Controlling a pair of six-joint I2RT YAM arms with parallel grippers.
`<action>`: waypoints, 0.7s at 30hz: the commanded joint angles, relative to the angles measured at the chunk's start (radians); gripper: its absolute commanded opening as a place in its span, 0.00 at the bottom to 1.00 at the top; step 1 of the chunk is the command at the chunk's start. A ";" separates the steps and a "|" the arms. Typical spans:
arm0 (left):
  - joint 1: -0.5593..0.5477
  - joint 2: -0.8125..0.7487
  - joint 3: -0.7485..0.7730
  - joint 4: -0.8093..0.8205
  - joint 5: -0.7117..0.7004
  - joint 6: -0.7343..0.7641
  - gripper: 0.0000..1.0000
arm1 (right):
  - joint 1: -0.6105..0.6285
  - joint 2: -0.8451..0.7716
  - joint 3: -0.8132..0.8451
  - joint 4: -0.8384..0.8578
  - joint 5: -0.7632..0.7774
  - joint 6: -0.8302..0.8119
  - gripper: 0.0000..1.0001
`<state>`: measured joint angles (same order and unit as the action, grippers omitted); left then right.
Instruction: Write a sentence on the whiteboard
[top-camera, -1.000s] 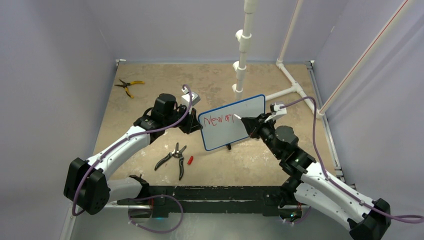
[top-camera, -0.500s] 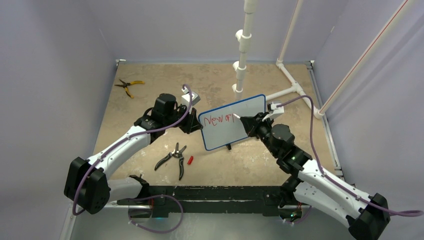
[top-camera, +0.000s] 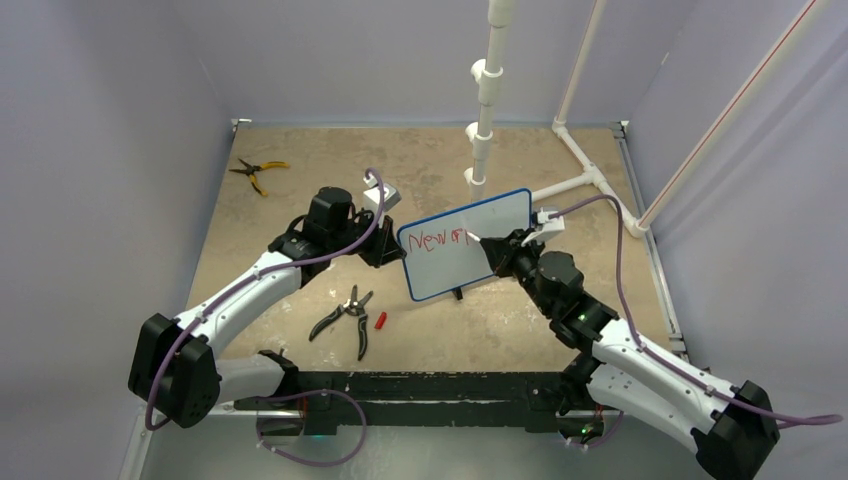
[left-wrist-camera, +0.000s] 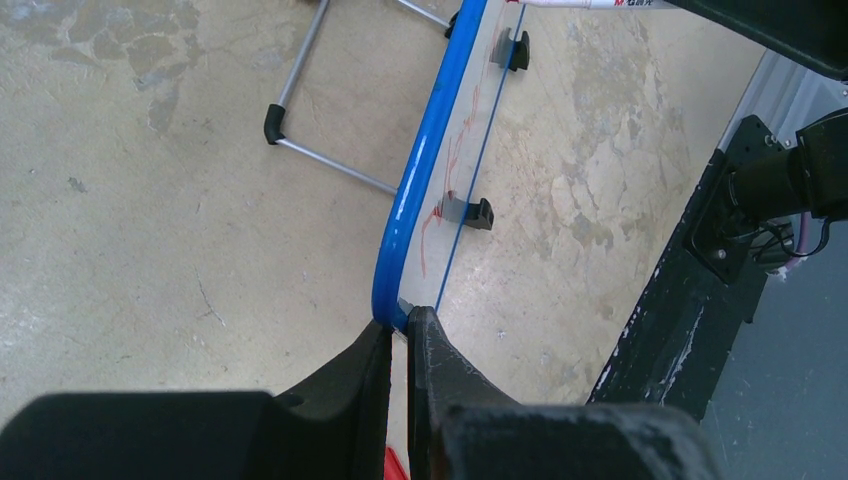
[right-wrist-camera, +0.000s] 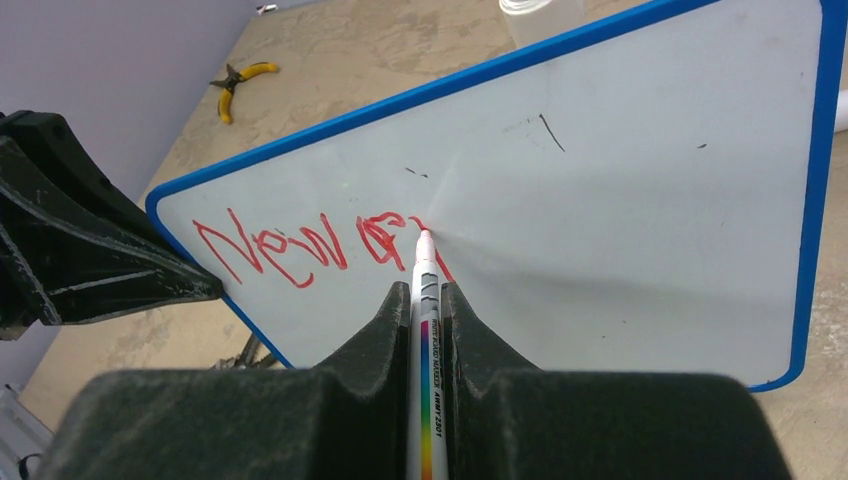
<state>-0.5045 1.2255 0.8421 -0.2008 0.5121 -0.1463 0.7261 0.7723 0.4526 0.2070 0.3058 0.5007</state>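
Observation:
The whiteboard (top-camera: 475, 255), white with a blue frame, stands tilted mid-table on a wire stand. Red lettering (top-camera: 438, 238) reading "New" and two further strokes runs along its upper left; it also shows in the right wrist view (right-wrist-camera: 300, 245). My left gripper (top-camera: 385, 247) is shut on the board's left edge (left-wrist-camera: 400, 215); in the left wrist view the fingers (left-wrist-camera: 400, 330) pinch the blue frame. My right gripper (top-camera: 497, 250) is shut on a white marker (right-wrist-camera: 425, 330) with a rainbow stripe. The marker's tip (right-wrist-camera: 423, 236) touches the board just right of the last red stroke.
Black-handled pliers (top-camera: 345, 315) and a small red marker cap (top-camera: 380, 320) lie in front of the board. Yellow-handled pliers (top-camera: 255, 172) lie at the far left. A white pipe frame (top-camera: 485, 110) stands behind the board and runs to the right.
The right arm has shifted slightly, and the marker has added a stroke to the red lettering after "New". The left gripper and the board have stayed put.

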 joint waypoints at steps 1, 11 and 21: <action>0.002 0.007 -0.004 0.045 0.010 0.000 0.00 | -0.002 0.013 -0.007 0.058 0.031 -0.002 0.00; 0.001 0.012 -0.006 0.045 0.006 0.001 0.00 | -0.003 -0.044 -0.029 0.062 0.078 0.010 0.00; 0.001 0.024 -0.005 0.056 0.016 -0.011 0.00 | -0.002 -0.020 -0.028 0.044 0.066 0.018 0.00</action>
<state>-0.5045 1.2449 0.8391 -0.1787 0.5213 -0.1574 0.7261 0.7414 0.4236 0.2249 0.3569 0.5083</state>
